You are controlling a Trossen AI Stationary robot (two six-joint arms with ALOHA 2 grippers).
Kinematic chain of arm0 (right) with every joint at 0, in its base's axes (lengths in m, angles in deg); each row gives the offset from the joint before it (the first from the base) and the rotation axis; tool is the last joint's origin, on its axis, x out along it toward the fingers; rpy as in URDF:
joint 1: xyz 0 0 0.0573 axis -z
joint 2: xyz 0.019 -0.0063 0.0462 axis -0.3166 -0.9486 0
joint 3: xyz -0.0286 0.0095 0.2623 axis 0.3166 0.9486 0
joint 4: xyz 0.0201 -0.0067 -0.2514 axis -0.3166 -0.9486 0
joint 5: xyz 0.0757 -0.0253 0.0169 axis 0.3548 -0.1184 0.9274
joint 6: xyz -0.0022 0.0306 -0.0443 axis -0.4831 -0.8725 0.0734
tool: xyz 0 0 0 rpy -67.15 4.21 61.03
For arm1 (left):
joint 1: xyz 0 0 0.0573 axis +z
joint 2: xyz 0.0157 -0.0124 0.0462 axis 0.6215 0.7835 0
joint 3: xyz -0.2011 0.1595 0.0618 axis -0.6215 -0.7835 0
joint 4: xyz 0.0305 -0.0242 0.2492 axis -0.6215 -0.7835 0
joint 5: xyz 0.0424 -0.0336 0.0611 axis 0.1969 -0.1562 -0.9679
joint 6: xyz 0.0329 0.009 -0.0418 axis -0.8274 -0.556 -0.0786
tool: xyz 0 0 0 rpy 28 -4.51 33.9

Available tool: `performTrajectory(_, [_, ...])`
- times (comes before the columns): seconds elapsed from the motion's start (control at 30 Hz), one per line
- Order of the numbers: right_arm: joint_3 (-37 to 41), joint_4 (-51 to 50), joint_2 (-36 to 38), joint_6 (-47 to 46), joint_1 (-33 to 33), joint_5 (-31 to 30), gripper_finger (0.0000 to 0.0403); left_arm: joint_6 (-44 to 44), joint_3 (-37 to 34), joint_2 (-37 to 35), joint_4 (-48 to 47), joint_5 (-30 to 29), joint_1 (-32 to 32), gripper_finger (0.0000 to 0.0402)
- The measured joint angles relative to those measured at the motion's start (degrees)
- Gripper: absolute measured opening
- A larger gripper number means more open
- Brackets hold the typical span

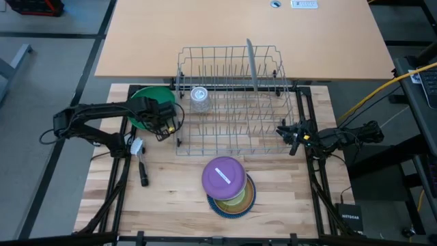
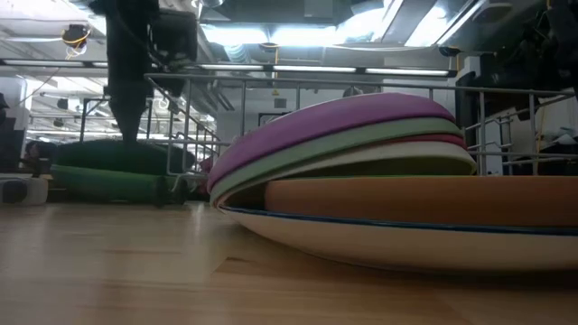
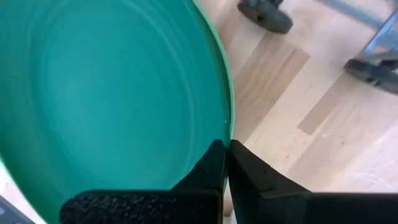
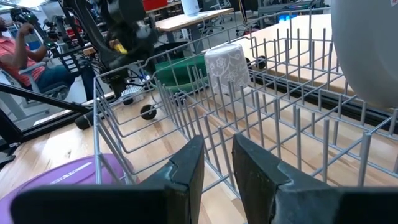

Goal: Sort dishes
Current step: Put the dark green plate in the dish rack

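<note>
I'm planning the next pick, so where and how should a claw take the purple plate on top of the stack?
Probably by the raised rim. The purple plate lies upside down and tilted on the stack, so in the low view its right edge stands highest. Come from that side, one finger under the lip, one on top.

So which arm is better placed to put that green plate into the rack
Left. The left gripper is shut on the green plate's rim, right beside the rack's left end. The right gripper waits empty at the rack's far right side.
</note>
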Motion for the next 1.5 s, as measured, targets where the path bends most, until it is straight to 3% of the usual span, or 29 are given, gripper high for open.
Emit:
performTrajectory(0.4, [0.0,-0.6,0.0,0.0,0.0,0.0,0.0088,9.5,5.0,-10.8,-1.8,-0.5,0.1,0.0])
performTrajectory(0.7, [0.0,-0.6,0.0,0.0,0.0,0.0,0.0088,14.7,9.0,-20.5,3.5,-3.1,0.1,0.0])
performTrajectory(0.93, [0.0,-0.5,0.0,0.1,0.0,0.0,0.0088,11.9,10.1,-25.9,22.7,-4.1,0.1,0.0])
performTrajectory(1.13, [0.0,-0.5,0.0,0.2,0.0,-0.2,0.0088,8.7,10.1,-25.4,40.0,-3.1,0.1,0.0])
performTrajectory(1.3, [0.0,-0.5,0.0,0.3,0.0,-0.2,0.0088,9.5,10.1,-21.0,53.0,0.7,0.0,0.0])
performTrajectory(1.5, [0.0,-0.5,0.0,0.7,0.0,-0.2,0.0088,12.5,10.1,-10.6,69.2,6.4,0.0,0.0])
